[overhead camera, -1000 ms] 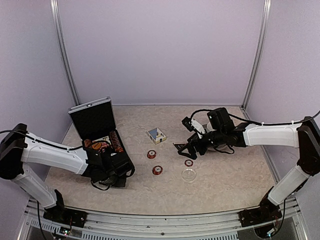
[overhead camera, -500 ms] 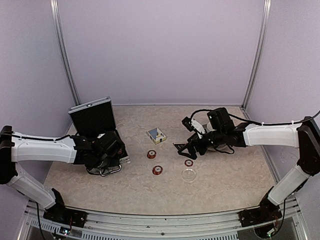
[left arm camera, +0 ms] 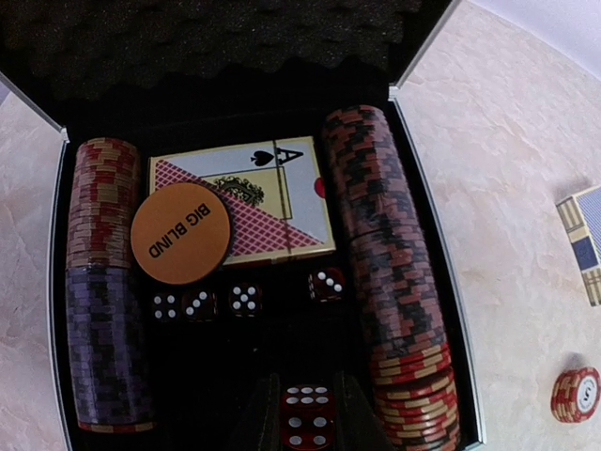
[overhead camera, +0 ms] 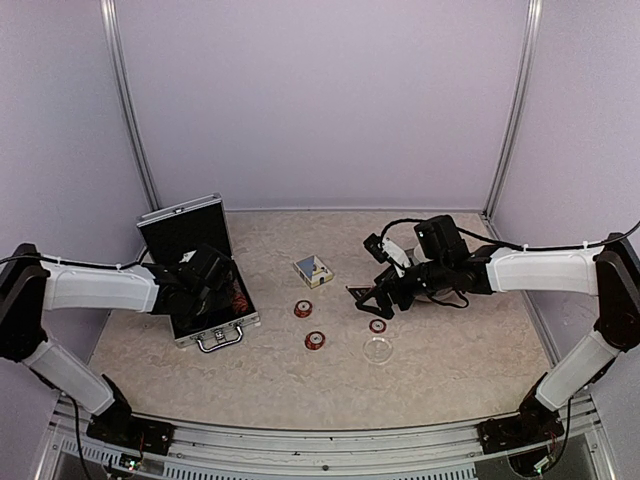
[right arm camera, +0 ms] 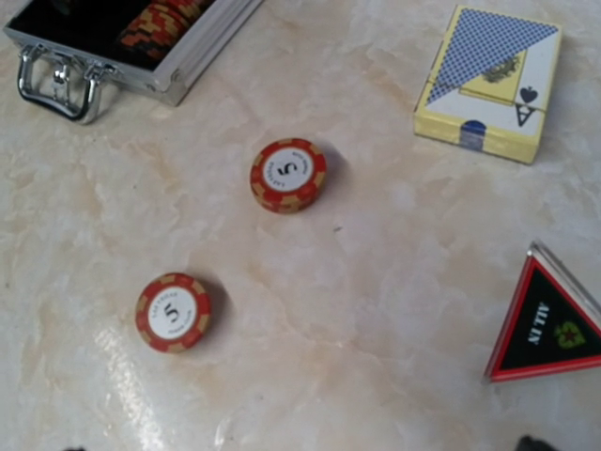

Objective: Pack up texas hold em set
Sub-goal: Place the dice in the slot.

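The briefcase lies open on the left side of the table, with its lid standing up toward the back wall. The left gripper hangs over the near part of the case. Its jaws are narrow — they hold one red die between them. Inside the case, two rows of chips run along the left and right sides. Between them lie a card box, an orange "BIG BLIND" disc partly on top of it, and four more dice in a row. The right gripper has its jaws wide and holds nothing; it hovers just beside the black triangular marker. Outside the case, a blue card box, three small chip stacks and a clear disc lie on the table — each apart from the others.
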{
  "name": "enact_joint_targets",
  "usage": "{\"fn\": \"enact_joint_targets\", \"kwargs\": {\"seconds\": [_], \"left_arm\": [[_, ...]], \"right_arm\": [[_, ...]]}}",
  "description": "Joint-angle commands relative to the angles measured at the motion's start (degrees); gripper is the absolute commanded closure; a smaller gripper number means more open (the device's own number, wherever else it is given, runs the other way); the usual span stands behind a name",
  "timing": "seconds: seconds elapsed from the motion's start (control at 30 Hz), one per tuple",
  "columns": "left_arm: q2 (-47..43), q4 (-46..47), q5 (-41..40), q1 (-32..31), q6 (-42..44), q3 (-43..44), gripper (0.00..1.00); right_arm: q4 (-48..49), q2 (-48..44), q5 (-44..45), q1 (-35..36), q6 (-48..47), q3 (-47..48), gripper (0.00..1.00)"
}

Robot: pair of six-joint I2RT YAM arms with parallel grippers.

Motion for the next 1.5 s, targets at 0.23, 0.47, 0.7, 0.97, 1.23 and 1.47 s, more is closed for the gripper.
{"fn": "enact_joint_targets", "kwargs": {"seconds": [0.23,0.47,0.7,0.97,1.23,1.47], "left_arm": [[6.1,9.8,2.0,5.1,3.6,-0.2,0.87],[10.6,11.5,2.9,6.7,4.5,1.5,0.87],[12.7,12.4,3.2,7.0,4.5,2.2,0.87],[14.2,13.0,3.7,7.7,5.0,2.6,0.87],[14.6,13.8,4.0,8.7,5.4,2.6,0.87],[15.8,13.7,4.0,8.8,5.4,3.1,0.87]], "right_arm": [[-0.4,0.7,-0.8,-0.3,0.1,0.3,0.01],[-0.3,0.7,-0.9,-0.2,0.1,0.3,0.01],[-0.3,0.8,-1.0,-0.2,0.0,0.4,0.01],[-0.4,0.9,-1.0,-0.3,0.1,0.4,0.01],[-0.4,1.1,-1.1,-0.2,0.1,0.4,0.01],[-0.4,1.4,-1.1,-0.3,0.1,0.4,0.01]]}}
